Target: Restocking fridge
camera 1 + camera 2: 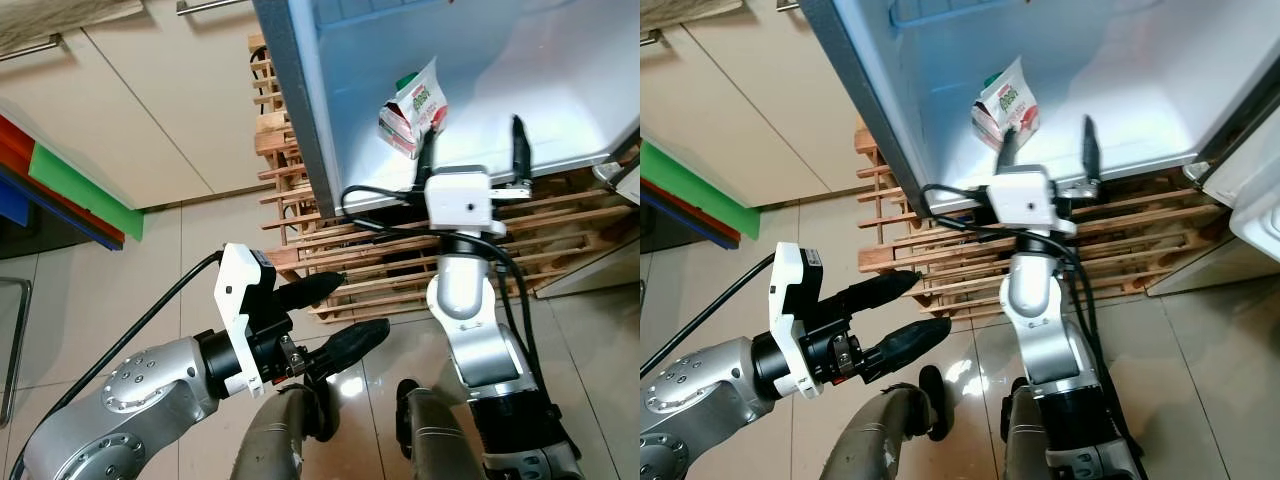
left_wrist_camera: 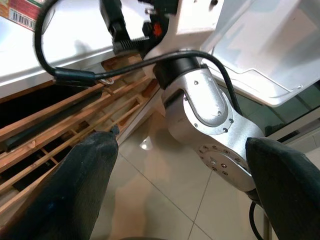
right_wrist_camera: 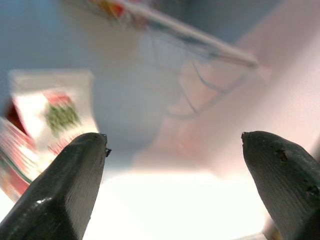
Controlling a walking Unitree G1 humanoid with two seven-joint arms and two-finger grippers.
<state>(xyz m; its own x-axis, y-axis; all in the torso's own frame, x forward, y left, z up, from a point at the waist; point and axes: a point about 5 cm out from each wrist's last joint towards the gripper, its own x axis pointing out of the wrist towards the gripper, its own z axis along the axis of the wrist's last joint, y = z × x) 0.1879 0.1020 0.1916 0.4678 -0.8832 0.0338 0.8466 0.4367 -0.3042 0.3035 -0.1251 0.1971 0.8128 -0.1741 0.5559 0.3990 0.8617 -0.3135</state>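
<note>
The fridge stands open, and its white floor is lit up bright. One carton sits inside on that floor, near the front edge and close to the left wall. It is white with red and green on it. To the right of the carton the fridge floor is bare and wide.

The right hand reaches up over the front edge of the fridge. Its two black fingers are spread wide and hold nothing. The left finger is just beside the carton, and I cannot tell if it touches it. The other finger stands in the bare space.

The left hand is low, out over the shiny tile floor. Its fingers are wide apart too, with nothing in them. It points toward the wooden pallet under the fridge, and there is a gap between them.

The pallet sticks out past the fridge on the left side. White cupboards stand further left, with open floor in front of them.
</note>
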